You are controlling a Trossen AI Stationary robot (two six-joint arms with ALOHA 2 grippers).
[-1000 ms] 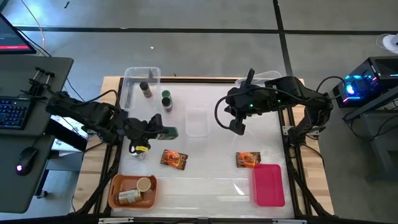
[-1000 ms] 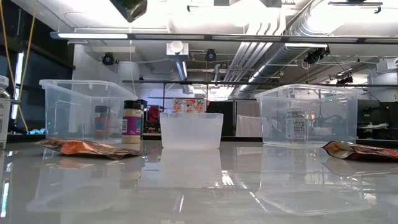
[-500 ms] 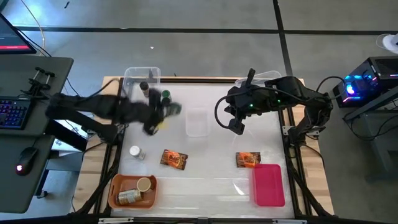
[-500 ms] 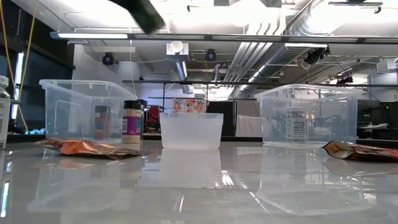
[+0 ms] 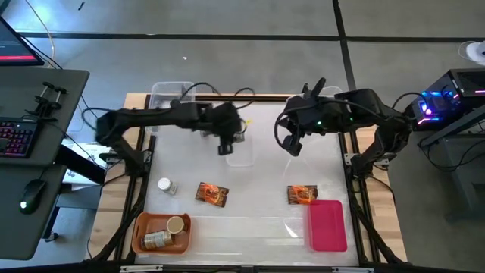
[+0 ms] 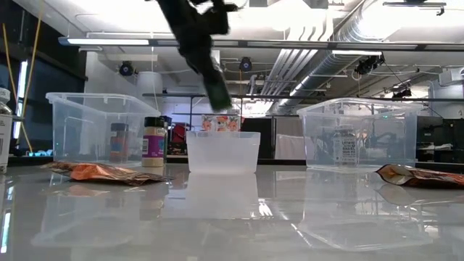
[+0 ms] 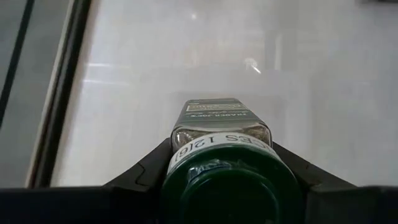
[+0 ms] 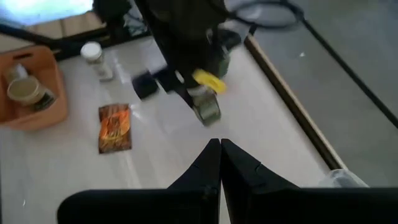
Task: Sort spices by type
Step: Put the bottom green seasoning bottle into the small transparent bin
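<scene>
1. Two arms of mine are over the table; my left gripper (image 5: 226,146) hangs above the small clear tub (image 5: 240,154) at the table's middle, and my right gripper (image 5: 292,144) hovers just beside that tub on the other side.
2. My left fingers pinch a green-lidded spice jar (image 7: 219,155); the wrist view shows its green lid nearest the camera and its label facing up, with the white tabletop beyond.
3. In the low view the jar (image 6: 215,88) hangs tilted above the rim of the small tub (image 6: 223,151).
4. My right fingers (image 8: 208,163) are pressed together, holding nothing.
5. On the table's left side a white-lidded jar (image 5: 165,185) stands alone, near an orange-red foil packet (image 5: 211,194).
6. A second foil packet (image 5: 302,195) lies touching the pink tray (image 5: 327,226).
7. The orange tray (image 5: 142,227) at the near left corner holds a tan-lidded jar (image 5: 176,225) and another jar lying on its side (image 5: 158,240).
8. A larger clear tub (image 5: 168,92) sits at the far left, partly under my left arm.
</scene>
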